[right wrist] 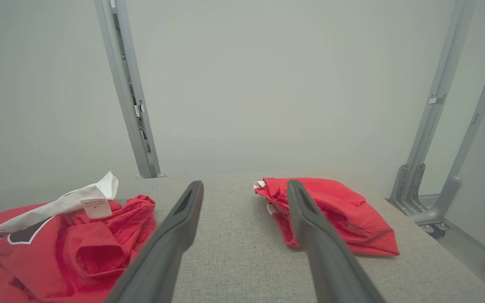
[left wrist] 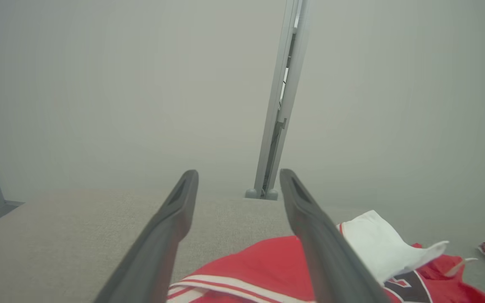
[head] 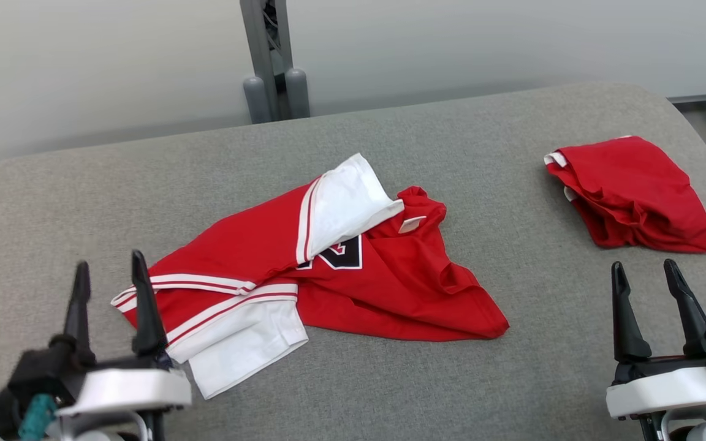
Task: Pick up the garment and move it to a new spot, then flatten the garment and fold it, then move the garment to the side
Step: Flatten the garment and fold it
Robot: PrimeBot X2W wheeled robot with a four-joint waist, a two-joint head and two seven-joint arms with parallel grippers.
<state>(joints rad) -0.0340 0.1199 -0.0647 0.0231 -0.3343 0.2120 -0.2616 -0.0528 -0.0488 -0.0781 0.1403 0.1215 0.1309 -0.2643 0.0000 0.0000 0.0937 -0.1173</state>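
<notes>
Shirt [head: 328, 269] crumpled at frame centre on counter [head: 512, 380], ungripped. Left tool [head: 110, 264] lower left, right tool [head: 644, 264] lower right: fingers spread apart, empty, likely staged for pickup.

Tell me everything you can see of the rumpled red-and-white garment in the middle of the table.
The garment is red, soft-looking cloth with white parts edged in red-and-white stripes, a partly hidden black letter outlined white, and a small white tag. It lies rumpled and unfolded, one white part flipped over the red, on the grey cloth-covered table, apart from the folded red piece. The open left gripper is near its striped end.
</notes>
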